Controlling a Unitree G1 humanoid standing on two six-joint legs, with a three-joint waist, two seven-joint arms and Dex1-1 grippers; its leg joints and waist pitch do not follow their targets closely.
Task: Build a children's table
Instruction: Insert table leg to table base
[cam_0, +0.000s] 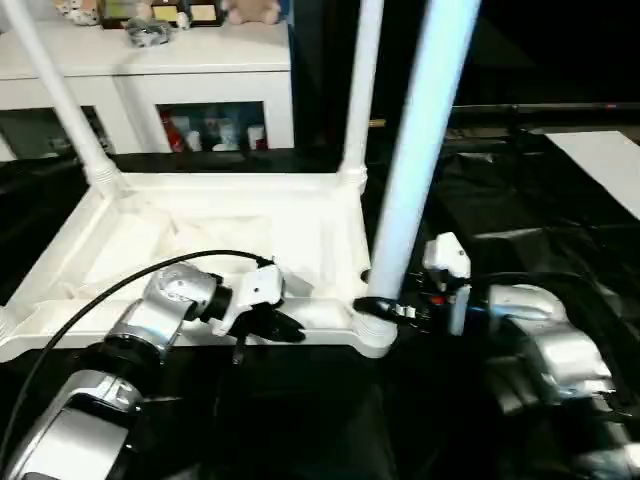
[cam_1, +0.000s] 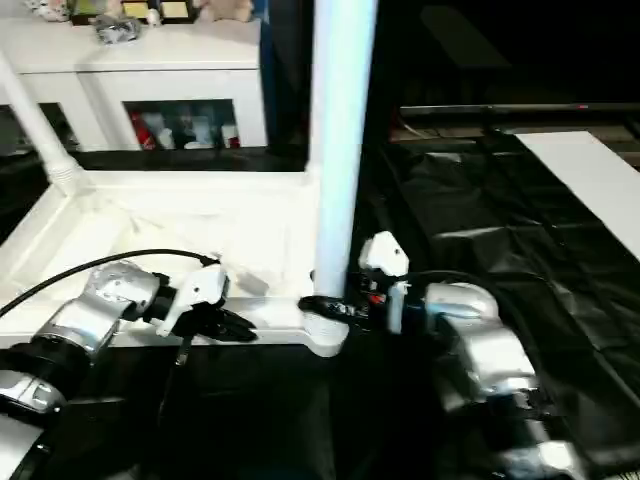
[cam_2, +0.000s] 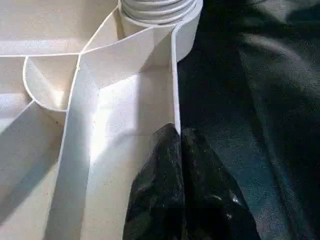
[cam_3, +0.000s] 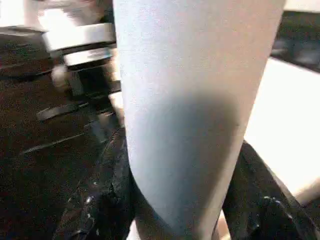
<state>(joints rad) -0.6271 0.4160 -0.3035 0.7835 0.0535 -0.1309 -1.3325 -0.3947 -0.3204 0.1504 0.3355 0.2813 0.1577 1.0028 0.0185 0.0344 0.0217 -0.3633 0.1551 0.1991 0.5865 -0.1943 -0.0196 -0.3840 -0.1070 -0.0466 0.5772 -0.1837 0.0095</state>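
The near leg (cam_0: 415, 160) runs off the top of both eye views, and its foot is hidden where my right pincer (cam_0: 383, 307) pinches it just above the corner socket (cam_0: 372, 330). The upturned table top (cam_0: 215, 250) lies on the black-draped desk (cam_0: 540, 230), smooth white plastic with raised ribs, a far leg (cam_0: 362, 90) standing in its socket. My left pincer (cam_2: 177, 150), forearm reaching forward, is pressed together on the top's thin near rim (cam_2: 175, 85).
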